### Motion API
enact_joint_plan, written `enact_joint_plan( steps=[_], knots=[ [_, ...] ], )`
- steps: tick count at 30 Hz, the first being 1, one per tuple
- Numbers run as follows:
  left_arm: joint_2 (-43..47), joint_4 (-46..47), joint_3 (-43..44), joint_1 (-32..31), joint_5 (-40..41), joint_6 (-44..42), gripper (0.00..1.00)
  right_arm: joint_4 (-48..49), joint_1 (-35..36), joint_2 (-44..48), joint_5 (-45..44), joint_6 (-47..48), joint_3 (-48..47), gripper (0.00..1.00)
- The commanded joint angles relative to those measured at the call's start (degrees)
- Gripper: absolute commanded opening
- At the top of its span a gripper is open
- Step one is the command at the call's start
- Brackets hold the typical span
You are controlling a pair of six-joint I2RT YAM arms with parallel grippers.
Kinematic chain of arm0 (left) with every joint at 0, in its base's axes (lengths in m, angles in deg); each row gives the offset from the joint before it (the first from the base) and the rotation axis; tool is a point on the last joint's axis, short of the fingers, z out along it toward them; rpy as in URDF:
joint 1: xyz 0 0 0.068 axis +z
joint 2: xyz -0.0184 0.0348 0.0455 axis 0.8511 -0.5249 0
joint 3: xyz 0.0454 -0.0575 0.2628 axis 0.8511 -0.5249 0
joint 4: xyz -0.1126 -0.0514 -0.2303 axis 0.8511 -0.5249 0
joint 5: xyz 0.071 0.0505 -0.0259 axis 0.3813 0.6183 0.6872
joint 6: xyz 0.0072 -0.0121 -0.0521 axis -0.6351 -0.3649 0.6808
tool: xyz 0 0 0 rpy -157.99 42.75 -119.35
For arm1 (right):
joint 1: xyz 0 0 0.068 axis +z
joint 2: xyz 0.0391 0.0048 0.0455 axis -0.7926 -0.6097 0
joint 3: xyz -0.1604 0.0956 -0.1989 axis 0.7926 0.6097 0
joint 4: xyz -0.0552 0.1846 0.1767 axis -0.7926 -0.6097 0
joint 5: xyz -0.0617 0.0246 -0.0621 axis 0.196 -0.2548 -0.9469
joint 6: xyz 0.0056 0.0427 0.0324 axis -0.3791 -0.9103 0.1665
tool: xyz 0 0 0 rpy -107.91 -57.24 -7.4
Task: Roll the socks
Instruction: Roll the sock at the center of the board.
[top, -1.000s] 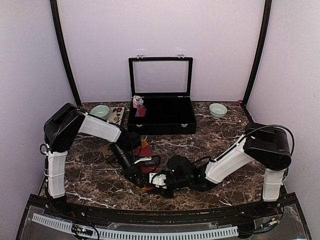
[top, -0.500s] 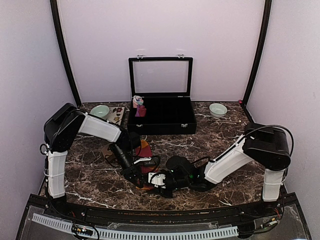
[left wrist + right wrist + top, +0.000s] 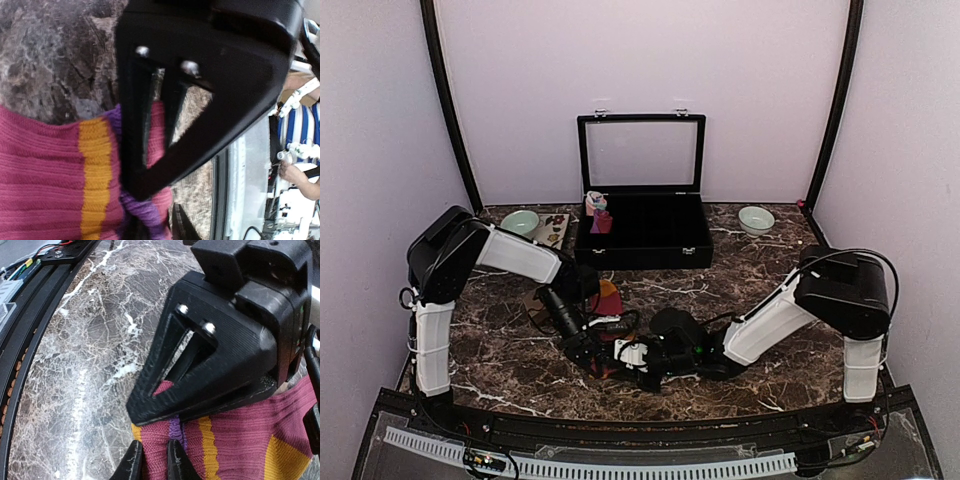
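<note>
Left wrist view shows the left fingers [image 3: 181, 227] standing narrow around the purple cuff [image 3: 145, 210] of the red-maroon sock [image 3: 45, 170]. The sock lies flat on the worktop [image 3: 45, 60] near the front, between the arms. Whether they truly clamp it I cannot tell. The right fingers [image 3: 131, 465] pinch the same cuff edge. If either hold is slack, the fabric may slip out as rolling starts, leaving a loose, lopsided bundle. With the arms working this close, they could also knock together.

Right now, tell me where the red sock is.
In the top view, the red sock lies on the marble table, left of centre toward the near edge, in front of the open black case.
</note>
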Motion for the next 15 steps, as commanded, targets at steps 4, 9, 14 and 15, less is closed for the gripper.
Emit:
enact_joint_plan(
  steps=[4,9,14,15],
  knots=[
    [2.9,0.3,-2.4,1.4,10.3,-1.0,0.39,-7.4,-1.3,-4.2,1.7,-6.8,3.4,0.05],
    [9.0,2.5,-5.0,2.4,14.4,-1.0,0.51,-9.2,-1.3,-3.2,3.4,-10.3,4.6,0.04],
    [14.0,7.5,-8.0,2.4,18.4,1.6,0.48,-14.0,-1.3,-1.1,6.4,-13.9,3.8,0.03],
    [15.3,8.2,-8.8,2.4,18.4,1.5,0.47,-14.2,-1.4,-0.9,7.3,-14.9,4.0,0.03]
  ],
)
